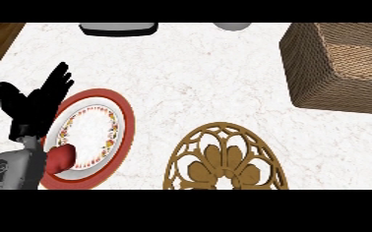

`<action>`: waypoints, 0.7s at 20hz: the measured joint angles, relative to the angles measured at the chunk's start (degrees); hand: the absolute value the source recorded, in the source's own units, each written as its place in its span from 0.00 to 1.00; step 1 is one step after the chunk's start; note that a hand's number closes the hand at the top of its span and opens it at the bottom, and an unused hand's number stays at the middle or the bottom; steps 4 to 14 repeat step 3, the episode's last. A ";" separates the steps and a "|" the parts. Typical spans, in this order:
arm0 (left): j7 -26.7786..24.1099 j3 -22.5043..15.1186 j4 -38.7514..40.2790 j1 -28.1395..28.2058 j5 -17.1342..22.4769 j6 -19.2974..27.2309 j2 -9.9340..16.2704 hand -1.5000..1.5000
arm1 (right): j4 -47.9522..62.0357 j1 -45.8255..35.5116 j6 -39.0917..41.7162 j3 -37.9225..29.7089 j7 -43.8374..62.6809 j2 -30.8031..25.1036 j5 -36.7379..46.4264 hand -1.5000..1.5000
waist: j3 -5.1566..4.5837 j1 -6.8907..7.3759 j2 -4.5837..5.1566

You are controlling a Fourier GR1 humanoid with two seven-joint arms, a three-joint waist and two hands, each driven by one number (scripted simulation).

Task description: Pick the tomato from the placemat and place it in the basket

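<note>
A pale marbled worktop [203, 73] fills the frame. At the left edge the left hand [36, 103] rests with fingers spread apart. The tomato [61, 157] sits on a red-rimmed placemat [123, 128], lower left; the golden trivet-like piece lies bottom centre, the wicker basket [330, 66] upper right.

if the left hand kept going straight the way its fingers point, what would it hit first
The left hand is open, fingers pointing up and slightly right, away from the robot. That line crosses only bare counter; the dark tray-like object at the far edge looks like the first thing met, though depth is unclear.
</note>
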 measured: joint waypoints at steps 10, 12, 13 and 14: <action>0.03 -0.75 -0.50 0.24 -0.27 0.17 -0.79 0.50 | 6.98 2.64 6.22 -1.37 -4.14 -5.33 -0.77 0.00 | 0.09 0.27 0.11; 0.03 -0.75 -0.50 0.24 -0.27 0.17 -0.79 0.50 | 6.98 2.64 6.22 -1.37 -4.14 -5.33 -0.77 0.00 | 0.09 0.27 0.11; 0.03 -0.75 -0.50 0.24 -0.27 0.17 -0.79 0.50 | 6.98 2.64 6.22 -1.37 -4.14 -5.33 -0.77 0.00 | 0.09 0.27 0.11; 0.03 -0.75 -0.50 0.24 -0.27 0.17 -0.79 0.50 | 6.98 2.64 6.22 -1.37 -4.14 -5.33 -0.77 0.00 | 0.09 0.27 0.11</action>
